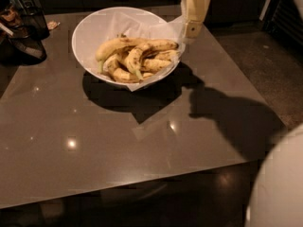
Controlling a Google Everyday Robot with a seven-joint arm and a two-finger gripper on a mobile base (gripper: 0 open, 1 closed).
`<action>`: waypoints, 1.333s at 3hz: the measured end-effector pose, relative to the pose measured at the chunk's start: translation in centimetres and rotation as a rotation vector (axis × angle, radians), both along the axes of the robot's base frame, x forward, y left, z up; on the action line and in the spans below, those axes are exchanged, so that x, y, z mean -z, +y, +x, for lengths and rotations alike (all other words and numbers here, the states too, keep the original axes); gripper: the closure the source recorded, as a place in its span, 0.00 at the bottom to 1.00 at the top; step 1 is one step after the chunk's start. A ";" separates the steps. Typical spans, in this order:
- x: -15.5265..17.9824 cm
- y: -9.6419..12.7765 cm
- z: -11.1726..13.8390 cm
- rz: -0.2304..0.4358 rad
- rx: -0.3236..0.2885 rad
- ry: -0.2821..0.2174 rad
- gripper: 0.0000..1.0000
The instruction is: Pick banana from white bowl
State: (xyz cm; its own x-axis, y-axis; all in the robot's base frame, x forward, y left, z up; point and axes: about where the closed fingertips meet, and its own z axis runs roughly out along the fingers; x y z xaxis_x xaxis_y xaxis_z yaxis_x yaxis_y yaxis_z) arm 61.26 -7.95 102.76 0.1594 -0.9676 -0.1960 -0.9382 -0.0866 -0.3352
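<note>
The white bowl (90, 34) stands at the back of the dark table, lined with white paper whose corners stick out over the rim. Several ripe yellow bananas with brown speckles lie piled in it; the long curved one (116, 45) lies along the back of the pile. My gripper (192, 28) hangs at the bowl's right rim, above the paper corner, pointing down. It holds nothing that I can see.
Dark containers (23, 27) stand at the table's back left corner. The glossy table (118, 145) stretches toward the front. A white rounded part of the robot (279, 188) fills the lower right corner. The floor lies to the right.
</note>
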 end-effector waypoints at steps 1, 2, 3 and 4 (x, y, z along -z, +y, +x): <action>1.6 1.5 1.7 0.005 -0.018 0.029 0.16; 3.9 2.5 2.7 0.012 -0.027 0.078 0.28; 5.6 3.1 3.3 0.024 -0.028 0.119 0.30; 6.7 3.4 3.8 0.030 -0.025 0.145 0.29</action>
